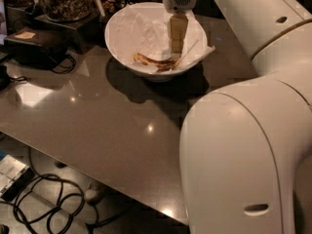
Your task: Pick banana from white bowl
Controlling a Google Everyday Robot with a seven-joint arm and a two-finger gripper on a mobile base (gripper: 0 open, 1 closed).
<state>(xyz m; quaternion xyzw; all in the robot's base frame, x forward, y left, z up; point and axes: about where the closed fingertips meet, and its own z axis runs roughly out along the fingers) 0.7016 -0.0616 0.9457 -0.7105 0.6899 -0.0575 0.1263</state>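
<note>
The small, brown-blotched yellow banana (155, 62) lies in the deep, paper-lined white bowl (117, 26), just below and left of the tan gripper (176, 50). I cannot tell the width of its grip.

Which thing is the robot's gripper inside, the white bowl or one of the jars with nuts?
The white bowl. The gripper hangs inside it, just above the banana. The nut jars stand behind it to the left, away from the gripper.
</note>
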